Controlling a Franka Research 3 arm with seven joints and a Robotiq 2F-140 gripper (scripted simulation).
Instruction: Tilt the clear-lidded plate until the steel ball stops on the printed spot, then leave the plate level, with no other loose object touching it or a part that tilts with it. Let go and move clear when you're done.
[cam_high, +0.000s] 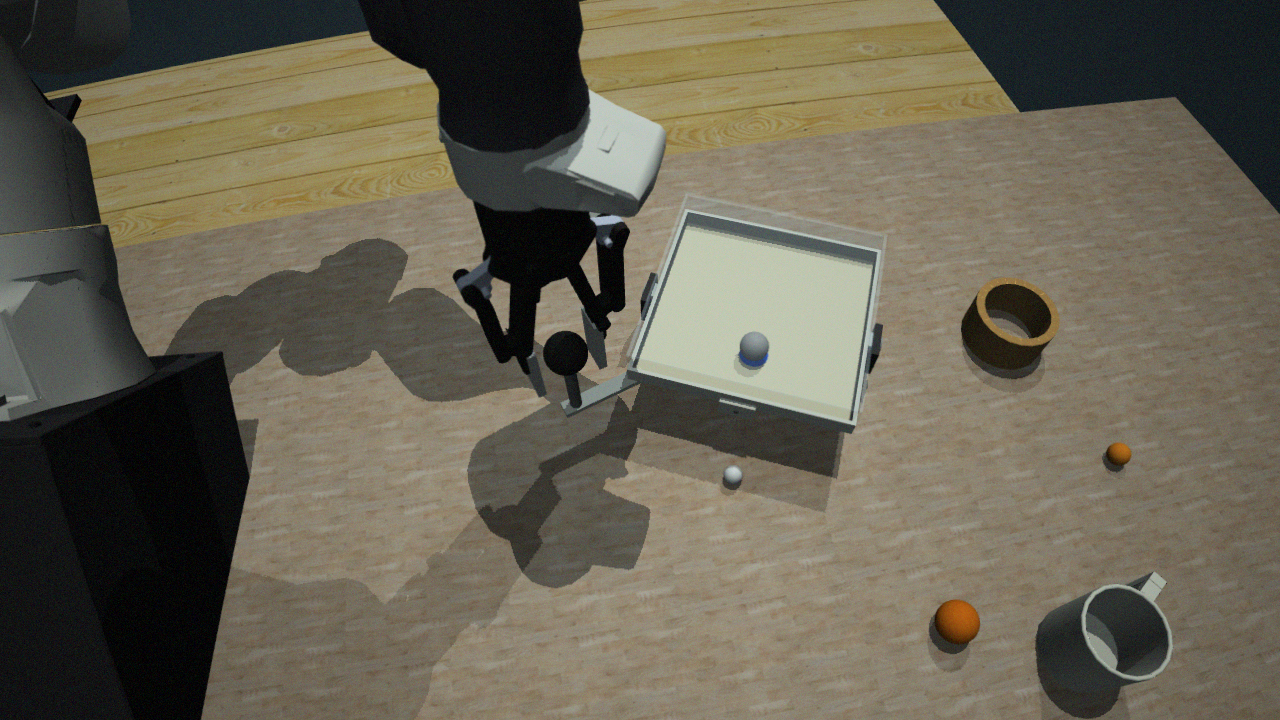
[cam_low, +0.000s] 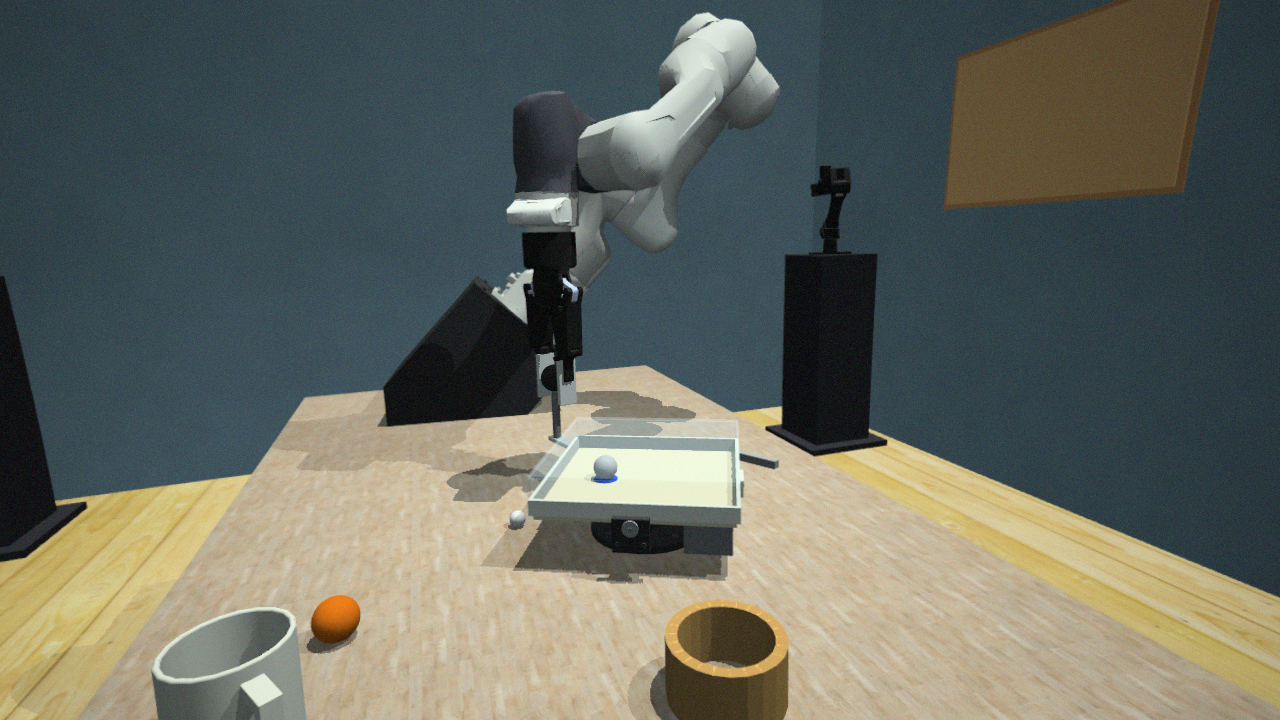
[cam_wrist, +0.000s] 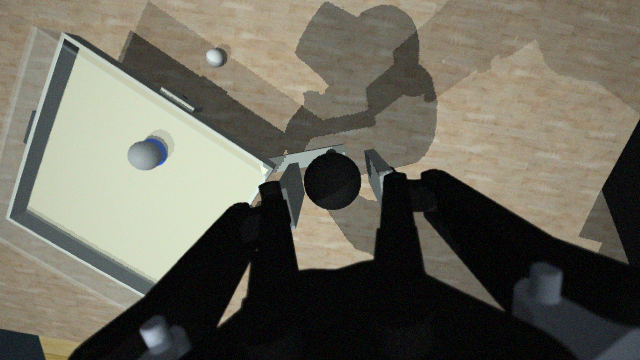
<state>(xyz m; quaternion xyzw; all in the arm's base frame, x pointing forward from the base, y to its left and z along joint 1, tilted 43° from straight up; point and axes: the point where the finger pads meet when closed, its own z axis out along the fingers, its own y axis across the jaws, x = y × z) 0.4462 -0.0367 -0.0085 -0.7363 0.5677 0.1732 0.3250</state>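
Note:
The square clear-lidded plate (cam_high: 759, 317) stands on its pivot base and looks level in the exterior view (cam_low: 644, 479). The steel ball (cam_high: 754, 345) rests on the blue printed spot (cam_high: 753, 360), which shows as a blue rim under it; the ball also shows in the wrist view (cam_wrist: 144, 155). A black knob (cam_high: 565, 352) on a thin post rises from a grey lever at the plate's left corner. My gripper (cam_wrist: 333, 172) is open around the knob (cam_wrist: 332, 180), with a gap on each side between pads and knob.
A small white ball (cam_high: 733, 476) lies on the table just in front of the plate, apart from it. A brown ring (cam_high: 1009, 322), two orange balls (cam_high: 956, 620) (cam_high: 1117, 453) and a grey mug (cam_high: 1114, 631) lie to the right. A black pedestal (cam_high: 107, 519) stands at left.

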